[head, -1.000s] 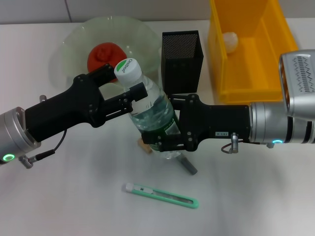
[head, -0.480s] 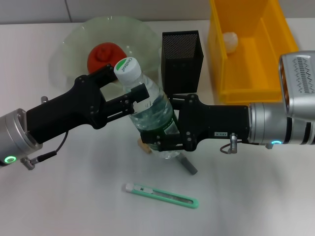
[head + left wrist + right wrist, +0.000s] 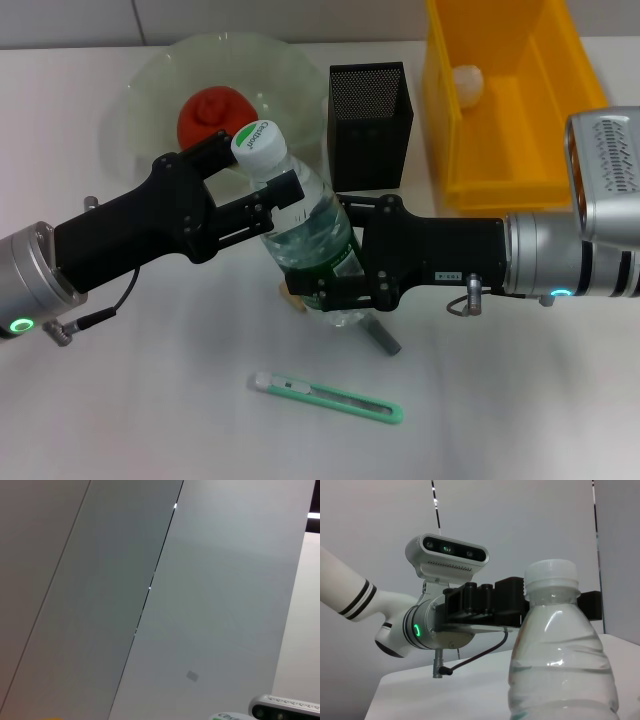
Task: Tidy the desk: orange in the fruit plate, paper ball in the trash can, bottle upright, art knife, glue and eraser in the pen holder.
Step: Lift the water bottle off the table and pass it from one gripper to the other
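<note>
Because the clear plastic water bottle point(image 3: 305, 235) must end upright, both arms steady it at frame centre on the white bench point(image 3: 150, 420): the left gripper point(image 3: 262, 190) pinches its neck, the right gripper point(image 3: 322, 290) clasps the green-labelled base. Its cap reads something like "Cestbon".

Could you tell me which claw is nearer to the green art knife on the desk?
Right. The right claw grips the clear water bottle's base just above the green art knife; the left claw holds its neck, farther back.

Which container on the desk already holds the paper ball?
The yellow plastic bin holds the white paper ball; the black mesh pen holder looks empty.
</note>
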Tool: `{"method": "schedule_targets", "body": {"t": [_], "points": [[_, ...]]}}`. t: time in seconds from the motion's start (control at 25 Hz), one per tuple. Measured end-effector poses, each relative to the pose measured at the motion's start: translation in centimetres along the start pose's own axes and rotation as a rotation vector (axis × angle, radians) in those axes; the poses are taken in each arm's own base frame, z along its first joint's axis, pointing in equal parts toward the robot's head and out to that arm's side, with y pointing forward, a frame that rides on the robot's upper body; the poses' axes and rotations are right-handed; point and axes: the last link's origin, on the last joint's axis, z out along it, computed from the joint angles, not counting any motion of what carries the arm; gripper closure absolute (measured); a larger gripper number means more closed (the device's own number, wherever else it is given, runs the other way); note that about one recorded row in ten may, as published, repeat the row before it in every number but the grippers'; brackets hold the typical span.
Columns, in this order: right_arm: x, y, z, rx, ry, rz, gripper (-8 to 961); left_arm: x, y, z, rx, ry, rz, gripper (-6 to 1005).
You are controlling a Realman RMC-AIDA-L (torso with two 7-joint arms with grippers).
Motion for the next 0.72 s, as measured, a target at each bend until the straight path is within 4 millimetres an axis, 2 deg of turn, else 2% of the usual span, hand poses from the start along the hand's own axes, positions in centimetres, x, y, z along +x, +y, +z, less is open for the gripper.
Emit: {"method": "schedule_targets", "body": {"t": [0.72], "points": [[0.06, 0.04, 0.01, 0.000, 0.000, 0.003, 203, -0.01, 0.07, 0.08, -0.006, 0.002, 0.007, 269]]}}
